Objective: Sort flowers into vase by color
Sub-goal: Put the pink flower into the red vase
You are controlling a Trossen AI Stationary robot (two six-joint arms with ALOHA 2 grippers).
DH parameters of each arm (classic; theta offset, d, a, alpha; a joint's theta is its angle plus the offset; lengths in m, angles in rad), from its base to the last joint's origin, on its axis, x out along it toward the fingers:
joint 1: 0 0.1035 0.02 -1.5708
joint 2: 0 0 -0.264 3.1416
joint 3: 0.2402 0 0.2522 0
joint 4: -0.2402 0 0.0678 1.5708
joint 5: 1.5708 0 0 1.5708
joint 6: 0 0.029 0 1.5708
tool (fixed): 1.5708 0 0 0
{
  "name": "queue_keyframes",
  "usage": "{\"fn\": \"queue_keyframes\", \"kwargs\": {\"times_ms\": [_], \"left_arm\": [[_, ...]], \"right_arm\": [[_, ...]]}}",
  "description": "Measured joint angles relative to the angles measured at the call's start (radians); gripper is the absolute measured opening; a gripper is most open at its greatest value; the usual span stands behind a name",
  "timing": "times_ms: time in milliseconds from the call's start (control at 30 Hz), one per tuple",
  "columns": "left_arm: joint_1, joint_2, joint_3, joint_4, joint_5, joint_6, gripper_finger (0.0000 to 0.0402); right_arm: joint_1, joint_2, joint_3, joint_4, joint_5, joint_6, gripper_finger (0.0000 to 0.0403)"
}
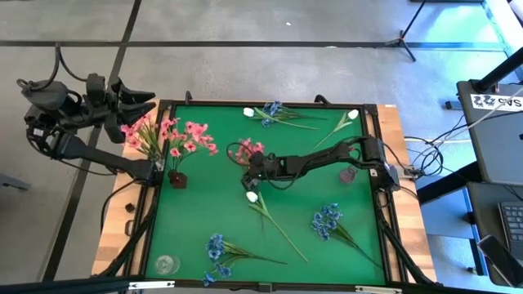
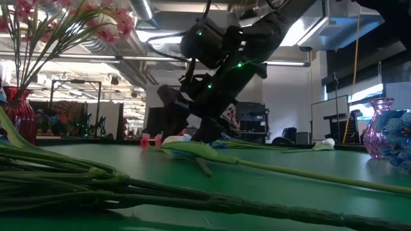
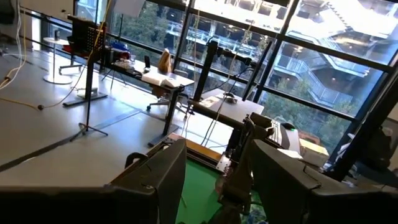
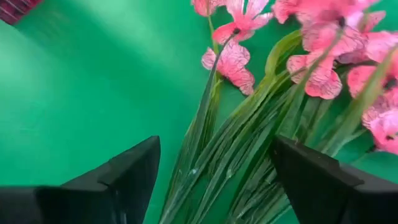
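Note:
A pink sprig (image 1: 245, 149) lies flat near the table's middle. My right gripper (image 1: 249, 168) is low over it and open. In the right wrist view its fingers (image 4: 124, 180) stand on either side of the sprig's green stems (image 4: 249, 143) without visibly touching them. Several pink sprigs (image 1: 167, 135) stand with their stems in a dark red vase (image 1: 176, 178). Blue sprigs (image 1: 327, 220) (image 1: 216, 247) (image 1: 270, 110) and white buds (image 1: 252, 196) (image 1: 353, 115) (image 1: 248, 112) lie flat on the green mat. My left gripper (image 3: 217, 186) is open and raised beyond the table's far left corner.
A pale pink glass vase (image 1: 347, 174) stands beside my right arm's forearm, and a clear glass vase (image 1: 166, 264) at the near left corner. A black rim (image 1: 392, 122) frames the green mat. Open mat lies left of my right gripper, between it and the red vase.

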Motion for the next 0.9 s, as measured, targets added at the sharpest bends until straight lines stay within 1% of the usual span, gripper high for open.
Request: {"fn": "queue_keyframes", "kwargs": {"times_ms": [67, 133, 233, 333, 433, 500, 600, 667, 800, 900], "left_arm": [[0.0, 0.004, 0.0, 0.009, 0.002, 0.0, 0.0174], [0.0, 0.011, 0.0, 0.039, 0.007, 0.0, 0.0174], [0.0, 0.017, 0.0, 0.096, 0.009, 0.016, 0.0174], [0.0, 0.03, 0.0, 0.161, 0.01, 0.054, 0.0174], [0.0, 0.047, 0.0, 0.222, 0.011, 0.086, 0.0174], [0.0, 0.051, 0.0, 0.242, 0.011, 0.101, 0.0174], [0.0, 0.064, 0.001, 0.256, 0.011, 0.112, 0.0174], [0.0, 0.071, 0.0, 0.247, 0.011, 0.113, 0.0174], [0.0, 0.077, 0.0, 0.234, 0.011, 0.114, 0.0174], [0.0, 0.075, 0.0, 0.237, -0.007, 0.113, 0.0174]], "right_arm": [[0.0, 0.011, 0.003, 0.003, -0.002, -0.02, 0.0311], [0.002, 0.012, 0.003, -0.008, -0.007, -0.065, 0.0301], [0.016, 0.025, 0.002, -0.023, 0.04, -0.169, 0.0265], [0.027, 0.026, 0.0, -0.022, 0.073, -0.272, 0.0208], [0.03, 0.028, -0.001, -0.001, 0.096, -0.367, 0.014], [0.029, 0.03, 0.009, 0.001, 0.082, -0.381, 0.0092], [0.026, 0.033, 0.051, -0.02, 0.057, -0.361, 0.0026], [0.026, 0.031, 0.095, -0.019, 0.045, -0.37, 0.0013], [0.025, -0.013, 0.206, -0.018, 0.07, -0.42, 0.0038], [0.025, -0.067, 0.27, -0.017, 0.073, -0.462, 0.0035]]}}
